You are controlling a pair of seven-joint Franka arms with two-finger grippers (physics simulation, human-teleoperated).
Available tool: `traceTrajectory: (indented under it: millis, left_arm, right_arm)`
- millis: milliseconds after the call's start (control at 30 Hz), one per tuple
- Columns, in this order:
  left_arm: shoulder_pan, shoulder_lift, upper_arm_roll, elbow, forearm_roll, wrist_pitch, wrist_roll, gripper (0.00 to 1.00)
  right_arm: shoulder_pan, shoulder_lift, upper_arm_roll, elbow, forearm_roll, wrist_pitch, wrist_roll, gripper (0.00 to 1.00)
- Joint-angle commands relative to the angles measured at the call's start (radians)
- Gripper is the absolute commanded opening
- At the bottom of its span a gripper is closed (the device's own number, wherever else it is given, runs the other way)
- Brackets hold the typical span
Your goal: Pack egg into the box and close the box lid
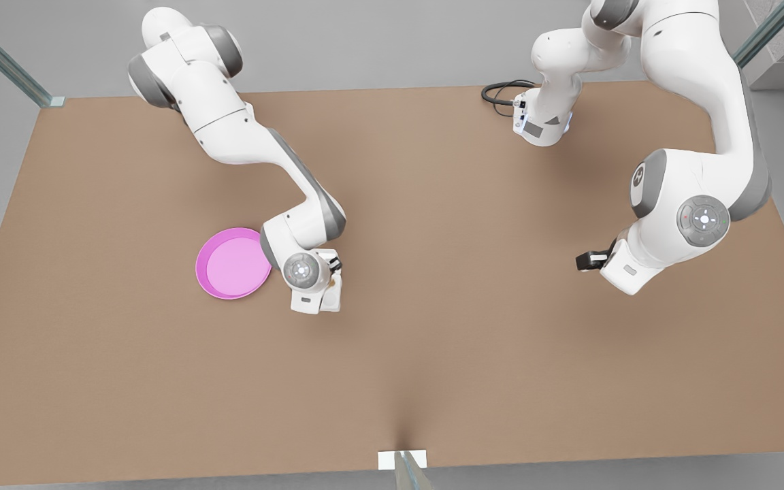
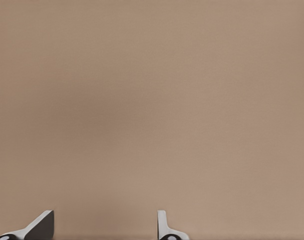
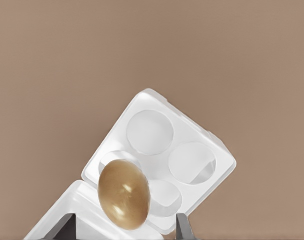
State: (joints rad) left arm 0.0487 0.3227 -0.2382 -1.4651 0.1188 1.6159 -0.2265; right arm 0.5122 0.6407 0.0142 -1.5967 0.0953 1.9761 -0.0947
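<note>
No readable text, labels, brands or numbers appear on anything in these views.

There are two white robot arms over one brown table (image 1: 433, 381): one arm (image 1: 256, 150) on the front view's left, the other arm (image 1: 698, 136) on the front view's right. One round pink plate (image 1: 232, 264) lies on the table. The right wrist view takes in one egg (image 3: 124, 194), tan and glossy, and one white box (image 3: 162, 155) with four round cups in its tray, together with one box lid (image 3: 66, 220) hinged at its edge. Each arm carries one gripper with two fingers: the left gripper (image 2: 104, 225) and the right gripper (image 3: 125, 227). That makes two arms, two grippers, four fingers, one plate, one egg, one box, four cups.
</note>
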Motion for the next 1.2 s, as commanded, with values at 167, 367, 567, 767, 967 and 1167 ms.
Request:
traceTrajectory:
  millis: [167, 367, 567, 767, 967, 1167]
  left_arm:
    - [-0.033, -0.060, -0.067, -0.080, -0.008, 0.045, -0.132, 1.00]
    - [-0.171, -0.116, -0.467, -0.250, 0.004, 0.173, -0.869, 1.00]
    - [-0.406, 0.239, -0.455, -0.304, 0.447, 0.518, -1.290, 1.00]
    - [-0.685, 0.507, -0.273, 0.069, 0.532, 0.559, -1.406, 1.00]
    - [-0.725, 0.591, -0.236, 0.227, 0.538, 0.575, -1.395, 1.00]
    - [-0.805, 0.648, -0.119, 0.293, 0.535, 0.645, -1.399, 1.00]
  right_arm:
    - [-0.018, -0.016, 0.001, -0.003, -0.002, -0.006, 0.050, 1.00]
    - [-0.498, -0.358, 0.001, -0.045, -0.124, -0.249, -0.068, 1.00]
    - [-0.681, -0.598, 0.050, 0.026, -0.042, -0.419, -0.014, 1.00]
    - [-0.666, -0.566, 0.066, 0.049, -0.084, -0.411, 0.010, 1.00]
    - [-0.615, -0.559, 0.124, 0.041, -0.189, -0.381, 0.093, 1.00]
    - [-0.626, -0.546, 0.124, 0.037, -0.181, -0.385, 0.058, 1.00]
